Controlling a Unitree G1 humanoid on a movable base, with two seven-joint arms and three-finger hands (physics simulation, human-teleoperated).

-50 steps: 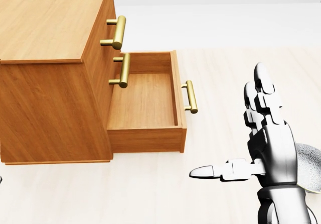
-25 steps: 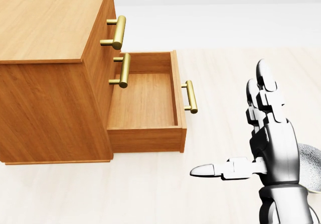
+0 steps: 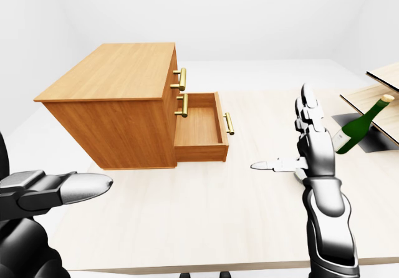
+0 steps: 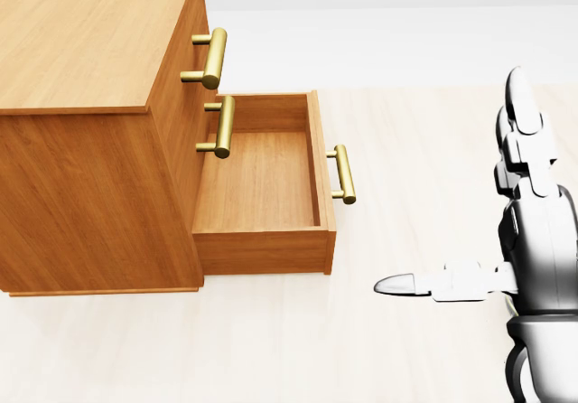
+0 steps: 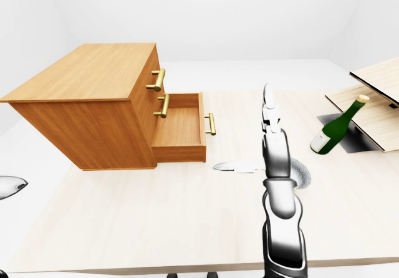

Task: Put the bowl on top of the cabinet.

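Observation:
The wooden cabinet (image 3: 118, 72) stands at the left of the table, its flat top bare and its bottom drawer (image 3: 198, 125) pulled out and empty. The grey patterned bowl (image 5: 300, 176) lies on the table right of the drawer, mostly hidden behind my right hand; only its rim shows in the right-eye view. My right hand (image 3: 283, 131) is open, fingers pointing up and thumb (image 4: 406, 285) pointing left, just above the bowl and holding nothing. At the bottom left my left hand (image 3: 62, 189) hovers open with fingers stretched out, far from the bowl.
A green bottle (image 3: 360, 124) leans at the right against a tilted wooden board (image 5: 374, 113) with a dark opening under it. Brass handles (image 4: 214, 57) stick out of the cabinet's drawers. The table's near edge (image 3: 206, 268) runs along the bottom.
In the head view my right hand has slid to the right and now covers the bowl's rim that showed before. The cabinet and drawer have not shifted.

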